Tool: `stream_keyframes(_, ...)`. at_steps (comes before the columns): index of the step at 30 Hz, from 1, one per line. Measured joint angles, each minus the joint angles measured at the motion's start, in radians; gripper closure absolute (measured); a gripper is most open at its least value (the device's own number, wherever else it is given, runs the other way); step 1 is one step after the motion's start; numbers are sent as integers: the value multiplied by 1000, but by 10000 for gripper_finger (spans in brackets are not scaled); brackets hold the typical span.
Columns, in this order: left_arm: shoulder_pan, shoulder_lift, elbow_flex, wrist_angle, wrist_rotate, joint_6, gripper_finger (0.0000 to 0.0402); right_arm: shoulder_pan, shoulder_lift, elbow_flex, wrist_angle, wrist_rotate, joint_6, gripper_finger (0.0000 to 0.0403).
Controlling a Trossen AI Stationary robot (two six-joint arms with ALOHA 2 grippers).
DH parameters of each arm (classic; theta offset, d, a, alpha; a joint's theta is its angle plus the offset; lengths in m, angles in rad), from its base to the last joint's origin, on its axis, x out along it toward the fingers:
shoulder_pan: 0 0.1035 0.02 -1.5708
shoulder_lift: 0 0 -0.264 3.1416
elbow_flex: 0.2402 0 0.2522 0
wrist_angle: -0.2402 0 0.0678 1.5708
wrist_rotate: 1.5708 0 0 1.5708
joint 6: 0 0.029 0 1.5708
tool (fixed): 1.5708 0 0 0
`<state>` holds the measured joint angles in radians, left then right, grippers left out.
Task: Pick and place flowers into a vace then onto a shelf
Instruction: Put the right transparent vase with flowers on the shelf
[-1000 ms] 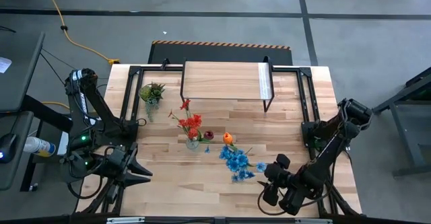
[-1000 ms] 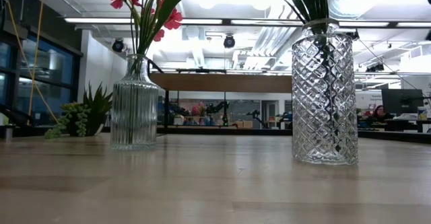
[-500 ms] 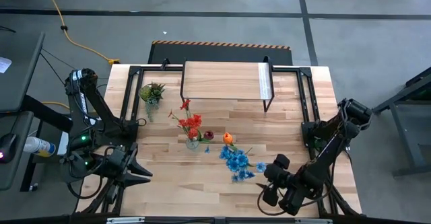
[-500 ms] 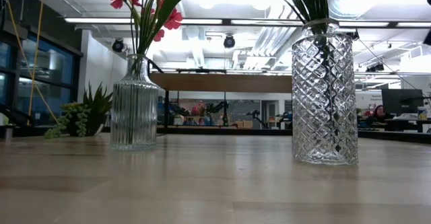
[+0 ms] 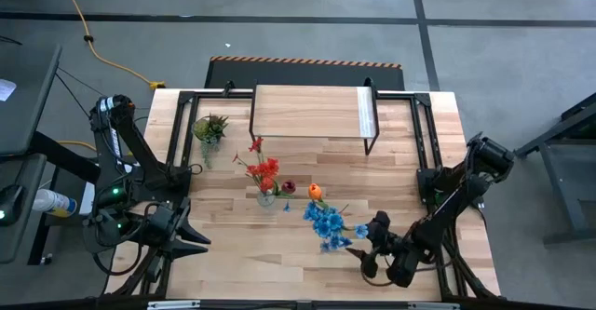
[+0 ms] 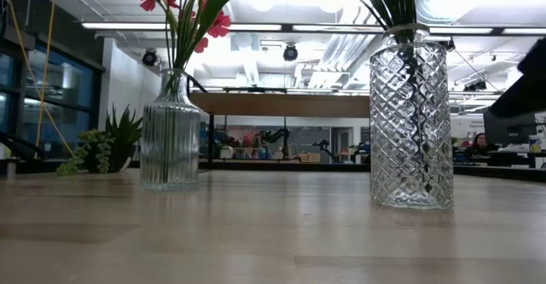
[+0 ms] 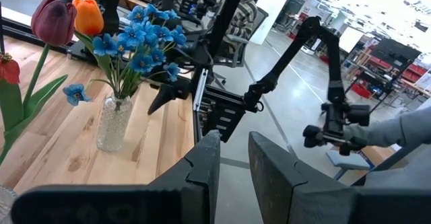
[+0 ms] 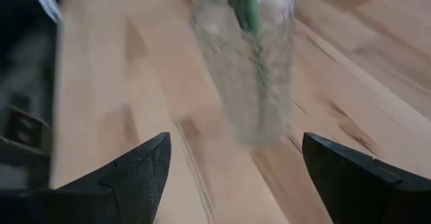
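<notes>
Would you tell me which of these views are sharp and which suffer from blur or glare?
High view: evenly lit and sharp. Low view: bright ceiling lights glare behind the diamond-cut vase, and the near tabletop is soft. Right wrist view: smeared by blur, though the open right gripper faces that vase. Left wrist view: crisp on the blue flowers.

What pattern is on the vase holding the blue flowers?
A diamond crosshatch in clear glass vase; the low view shows it best.

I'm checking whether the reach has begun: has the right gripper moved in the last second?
Yes. In the high view the right gripper has shifted toward the vase of blue flowers, away from the table's right edge. Its fingers are spread wide.
</notes>
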<state>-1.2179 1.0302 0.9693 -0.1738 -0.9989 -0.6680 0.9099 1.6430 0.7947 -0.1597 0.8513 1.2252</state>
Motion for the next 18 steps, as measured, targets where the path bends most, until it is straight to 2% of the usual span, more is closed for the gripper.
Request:
stream_keyframes(3,0,0,0,0,0,-1,289,-1,-1,-89,223,66,-55,79)
stream_keyframes(7,0,0,0,0,-3,-2,289,-1,-1,-184,401,88,-80,79)
stream_keyframes(11,0,0,0,1,-5,-27,289,-1,-1,-221,467,41,-71,77)
stream_keyframes(18,0,0,0,-7,-6,-39,289,-9,-1,-220,553,43,-81,76)
